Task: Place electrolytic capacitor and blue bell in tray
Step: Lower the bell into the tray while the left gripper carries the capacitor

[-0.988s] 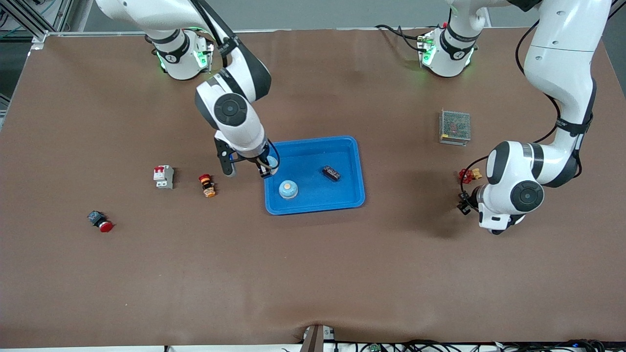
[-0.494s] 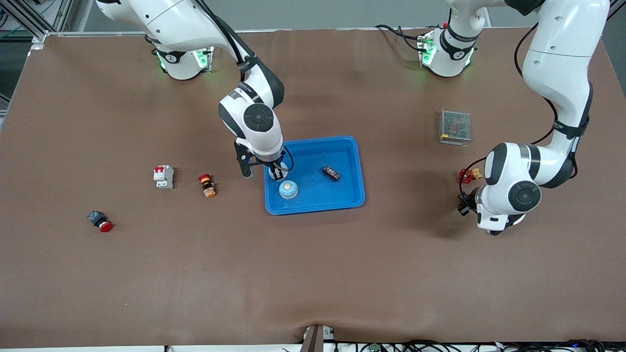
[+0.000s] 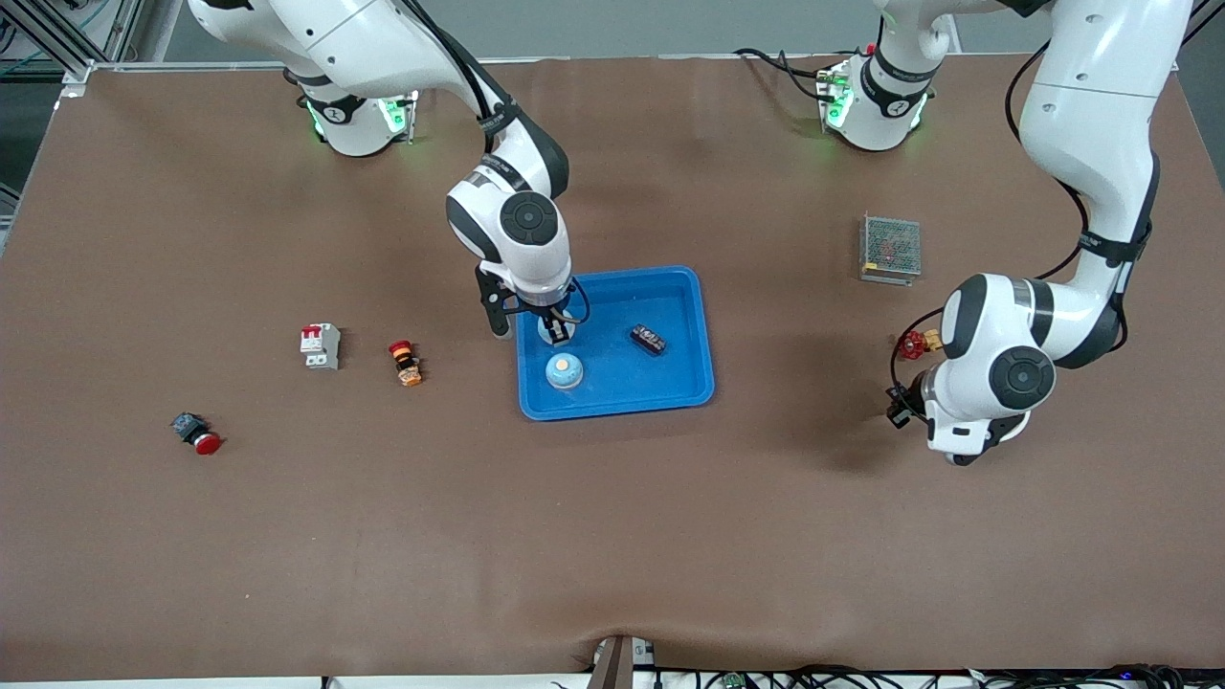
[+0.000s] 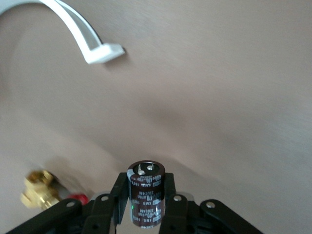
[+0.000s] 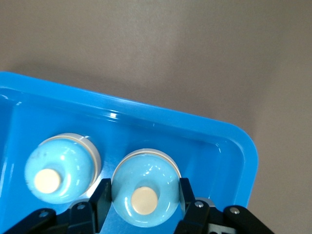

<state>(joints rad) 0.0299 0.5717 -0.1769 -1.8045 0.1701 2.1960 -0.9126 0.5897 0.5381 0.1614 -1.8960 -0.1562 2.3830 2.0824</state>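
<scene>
The bright-blue tray [image 3: 684, 383] lies mid-table. A light-blue bell [image 3: 564, 370] with a cream button sits in it, near the corner closest to the camera at the right arm's end; it also shows in the right wrist view [image 5: 61, 167]. My right gripper [image 3: 557, 331] is shut on a second blue bell [image 5: 145, 187] and holds it low over the tray [image 5: 195, 131], beside the first bell. My left gripper [image 3: 902, 400] is shut on a dark brown electrolytic capacitor [image 4: 145, 200], held upright over bare table at the left arm's end.
A small black component [image 3: 648, 339] lies in the tray. A grey mesh box [image 3: 890, 249] and a red-and-yellow connector [image 3: 917, 342] lie near the left gripper. A white breaker [image 3: 321, 345], an orange-red button [image 3: 406, 363] and a red push-button [image 3: 197, 433] lie at the right arm's end.
My right gripper has carried the blue bell from the tray's rim to over the tray, beside the first bell. My left arm has shifted slightly toward the tray with the capacitor.
</scene>
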